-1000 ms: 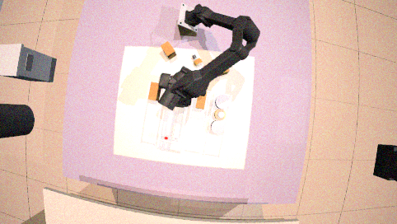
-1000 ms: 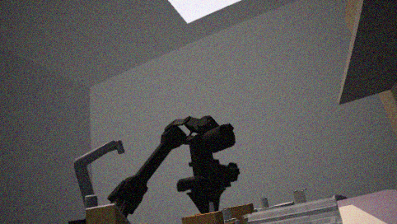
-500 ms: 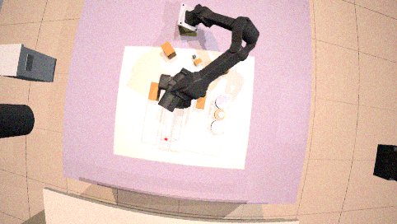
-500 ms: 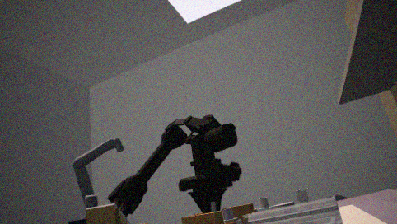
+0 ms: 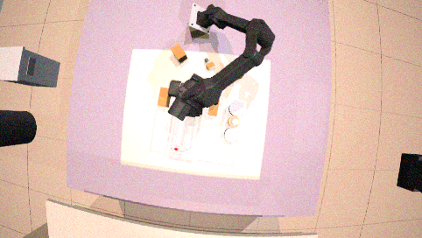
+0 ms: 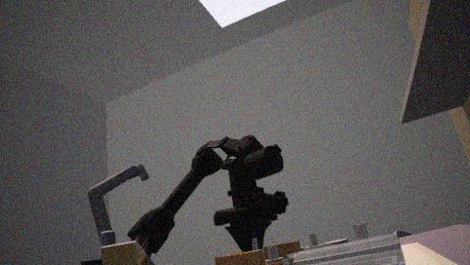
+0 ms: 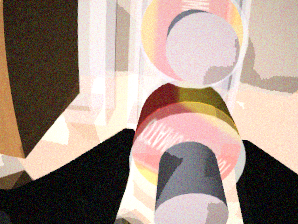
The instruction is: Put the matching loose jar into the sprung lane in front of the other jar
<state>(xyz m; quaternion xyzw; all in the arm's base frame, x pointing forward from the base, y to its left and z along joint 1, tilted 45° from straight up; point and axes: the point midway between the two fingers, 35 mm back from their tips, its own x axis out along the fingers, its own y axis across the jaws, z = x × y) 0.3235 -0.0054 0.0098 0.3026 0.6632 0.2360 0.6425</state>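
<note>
My gripper is shut on a jar with a red and yellow label reading TOMATO and a grey lid. In the wrist view the jar is at lower centre. A like jar stands just beyond it, between the clear walls of the sprung lane. The held jar overlaps the near end of the lane in this view; whether the jars touch and how high its base is I cannot tell. The front stop and pusher plate are not clearly visible. In the top view the arm hides both jars and the fingertips.
A dark block with an orange side stands left of the lane. The top view shows orange blocks on either side of the gripper and another orange block nearer the arm's base. Round items stand to the right.
</note>
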